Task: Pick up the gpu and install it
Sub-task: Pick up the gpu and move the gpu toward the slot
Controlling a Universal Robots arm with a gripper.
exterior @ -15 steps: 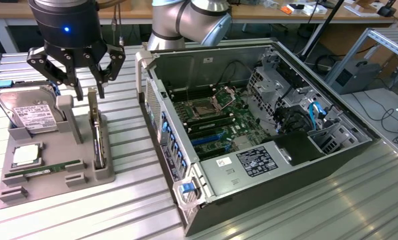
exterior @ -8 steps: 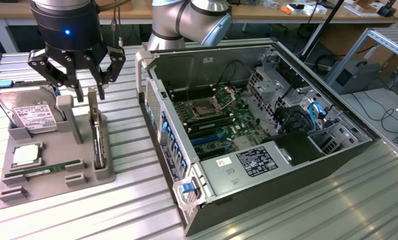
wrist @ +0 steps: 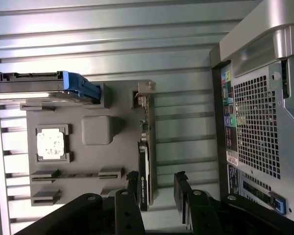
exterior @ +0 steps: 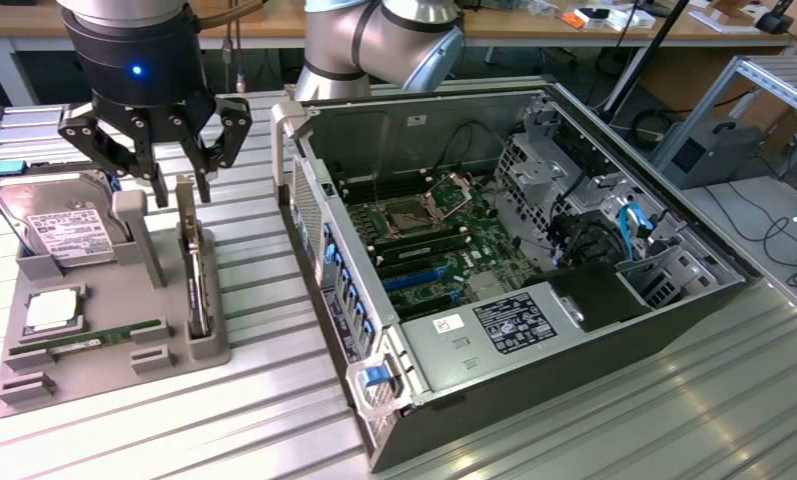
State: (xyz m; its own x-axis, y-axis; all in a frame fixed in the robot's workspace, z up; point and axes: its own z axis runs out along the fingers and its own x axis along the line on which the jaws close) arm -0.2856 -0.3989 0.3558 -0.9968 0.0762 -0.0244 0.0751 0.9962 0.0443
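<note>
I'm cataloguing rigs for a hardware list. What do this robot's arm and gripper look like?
The silver-grey tubular arm has rounded joint housings. Its gripper is black: a cylindrical body with a small blue light, then skeletal linkage fingers with visible pivot pins.

A grey tray (exterior: 125, 295) on the slatted table (exterior: 265, 400) holds a hard drive (exterior: 58, 225), a chip (exterior: 51, 312) and a memory stick (exterior: 98, 338).

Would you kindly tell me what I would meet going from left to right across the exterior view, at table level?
Hard drive → gpu, standing on edge → open computer case.
</note>
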